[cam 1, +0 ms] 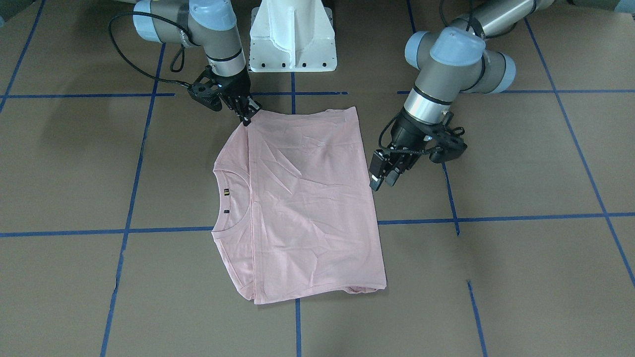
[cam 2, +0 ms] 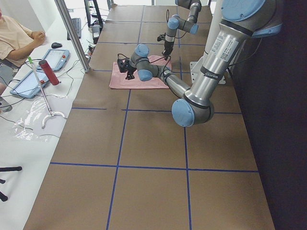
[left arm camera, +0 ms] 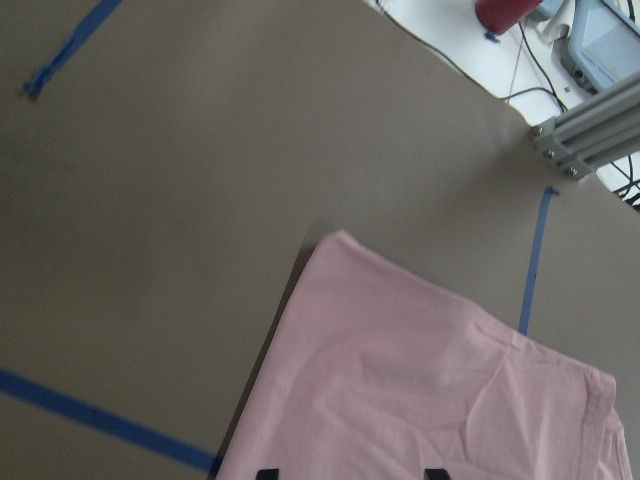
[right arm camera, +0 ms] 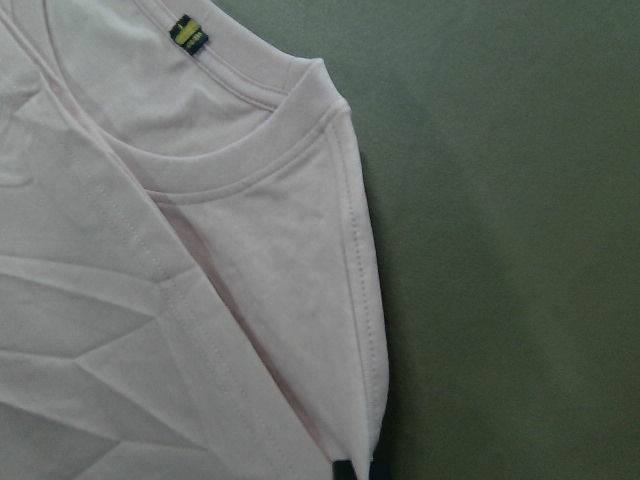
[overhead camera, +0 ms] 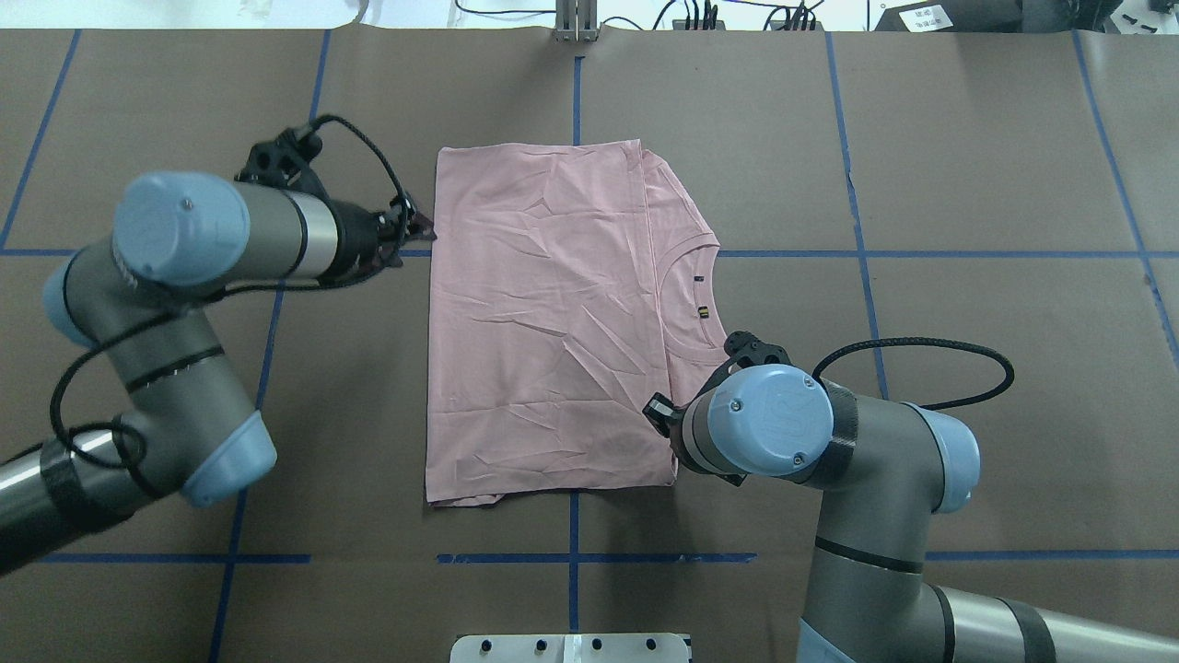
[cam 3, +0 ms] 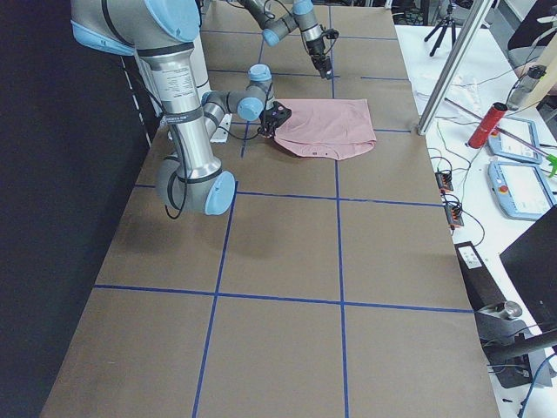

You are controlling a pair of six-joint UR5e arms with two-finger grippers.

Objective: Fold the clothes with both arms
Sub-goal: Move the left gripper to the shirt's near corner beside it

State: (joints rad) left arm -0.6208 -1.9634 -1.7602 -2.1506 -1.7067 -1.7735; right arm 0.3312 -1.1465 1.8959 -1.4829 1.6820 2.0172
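On table [overhead camera: 967,368], T-shirt [overhead camera: 543,322], collar [overhead camera: 667,299] toward robot's right, seemingly longest front-to-back

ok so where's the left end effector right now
In the overhead view the left end effector is on the left side, right at the left edge of the T-shirt, toward the shirt's far corner.

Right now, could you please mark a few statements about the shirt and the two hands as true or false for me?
1. The T-shirt lies folded on the table. True.
2. The left hand is shut. False: it is open, at the shirt's edge.
3. The right hand is at the shirt's corner nearest the robot's base. True.
4. A dog print faces up. False: only plain pink fabric shows.
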